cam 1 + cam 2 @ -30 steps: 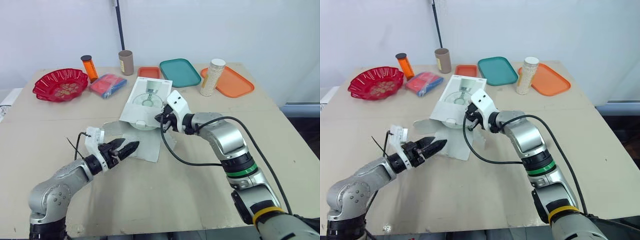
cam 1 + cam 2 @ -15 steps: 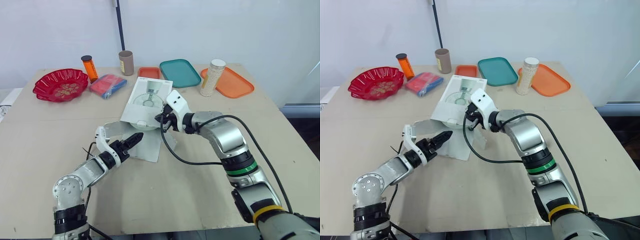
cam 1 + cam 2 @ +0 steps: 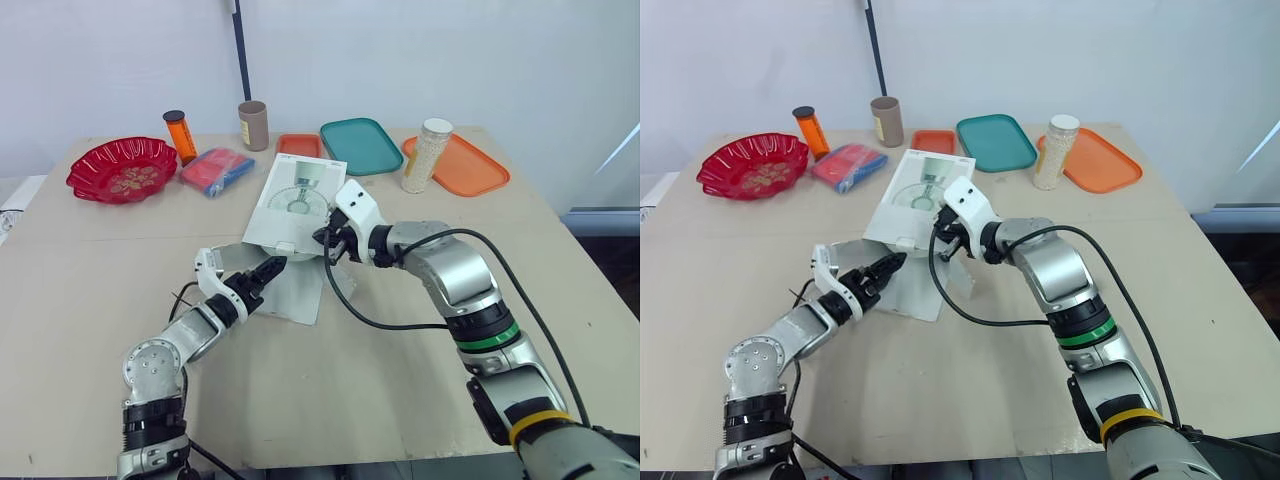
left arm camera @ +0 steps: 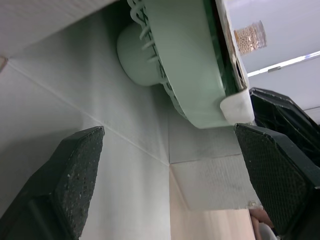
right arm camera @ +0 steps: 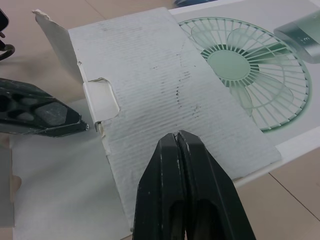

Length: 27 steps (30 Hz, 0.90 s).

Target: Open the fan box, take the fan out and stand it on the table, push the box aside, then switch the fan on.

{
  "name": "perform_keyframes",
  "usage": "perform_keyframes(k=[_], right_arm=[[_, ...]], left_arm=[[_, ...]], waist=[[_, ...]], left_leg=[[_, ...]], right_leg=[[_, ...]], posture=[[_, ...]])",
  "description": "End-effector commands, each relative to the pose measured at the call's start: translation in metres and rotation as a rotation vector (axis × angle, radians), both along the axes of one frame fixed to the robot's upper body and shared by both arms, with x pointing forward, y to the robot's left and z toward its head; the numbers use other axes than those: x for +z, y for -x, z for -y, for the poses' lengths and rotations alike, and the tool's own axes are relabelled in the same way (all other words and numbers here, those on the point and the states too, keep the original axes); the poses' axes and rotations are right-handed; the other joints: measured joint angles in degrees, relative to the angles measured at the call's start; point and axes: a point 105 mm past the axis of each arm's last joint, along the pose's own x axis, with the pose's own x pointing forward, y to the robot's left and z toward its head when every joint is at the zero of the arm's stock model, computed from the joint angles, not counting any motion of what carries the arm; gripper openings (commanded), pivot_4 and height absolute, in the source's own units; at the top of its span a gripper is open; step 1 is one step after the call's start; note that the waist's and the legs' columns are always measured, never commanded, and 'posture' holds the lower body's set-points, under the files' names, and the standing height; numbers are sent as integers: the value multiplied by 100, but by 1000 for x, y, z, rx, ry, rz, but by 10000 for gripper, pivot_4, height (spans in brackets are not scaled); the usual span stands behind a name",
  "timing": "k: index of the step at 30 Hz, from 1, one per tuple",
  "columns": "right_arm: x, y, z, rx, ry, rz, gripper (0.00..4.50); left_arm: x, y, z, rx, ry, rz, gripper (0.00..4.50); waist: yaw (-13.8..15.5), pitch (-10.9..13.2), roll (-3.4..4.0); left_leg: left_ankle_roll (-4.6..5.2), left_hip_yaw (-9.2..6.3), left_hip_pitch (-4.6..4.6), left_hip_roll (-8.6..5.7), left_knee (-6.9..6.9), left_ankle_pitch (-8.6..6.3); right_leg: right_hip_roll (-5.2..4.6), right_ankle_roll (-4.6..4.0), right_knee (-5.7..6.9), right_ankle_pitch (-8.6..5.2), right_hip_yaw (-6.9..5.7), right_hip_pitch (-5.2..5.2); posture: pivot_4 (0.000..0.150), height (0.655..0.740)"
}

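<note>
Nearing the fan inside the fan box, left gripper, fingers apart.

I have the fan box in the middle of the table. The fan lies inside it, under the raised lid. Behind the box a row of things runs along the far side. Furthest on my left is the bowl, then the bottle, with the packet just in front of it and to its right, then the cup. Right of the cup, directly behind the box, lies the small tray, with the middle tray just beside it. Further right is the big tray, with the jar upright at its left edge. I cannot tell whether the jar stands on that tray.
</note>
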Motion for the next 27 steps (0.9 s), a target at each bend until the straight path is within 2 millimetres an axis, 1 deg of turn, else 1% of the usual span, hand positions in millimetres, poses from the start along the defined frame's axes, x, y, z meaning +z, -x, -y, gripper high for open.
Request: perform_keyframes(k=[1,11,16,19,23,27], right_arm=[[4,3,0,5,11,25,0],[2,6,-1,8,17,27,0],[2,6,-1,9,20,30,0],[2,5,-1,8,22,29,0],[1,6,-2,9,23,28,0],[0,6,-2,9,28,29,0]], left_arm=[[11,-4,5,-2,40,44,44335],[9,-15,16,-19,71,25,44335],[18,-18,17,-18,102,73,44335],[24,-18,12,2,140,91,44335],[21,-15,12,-4,133,83,44335],[16,-17,12,7,137,54,44335]], waist=[[0,0,0],[2,0,0],[2,0,0],[2,0,0],[2,0,0],[2,0,0]], left_leg=[[0,0,0,0,0,0],[0,-3,-1,-3,0,0],[-4,-3,-1,-5,0,2],[-13,-2,-1,-4,-5,7],[-17,-3,-1,-4,-5,9],[-18,-3,-1,-4,-6,10]], right_leg=[[0,0,0,0,0,0],[-1,2,0,1,0,0],[-2,3,-1,2,-1,1],[-2,3,-4,2,0,0],[-3,3,-4,2,0,0],[-2,3,-4,2,0,0]], posture=[[1500,7400],[1500,7400],[1500,7400],[1500,7400],[1500,7400],[1500,7400]])
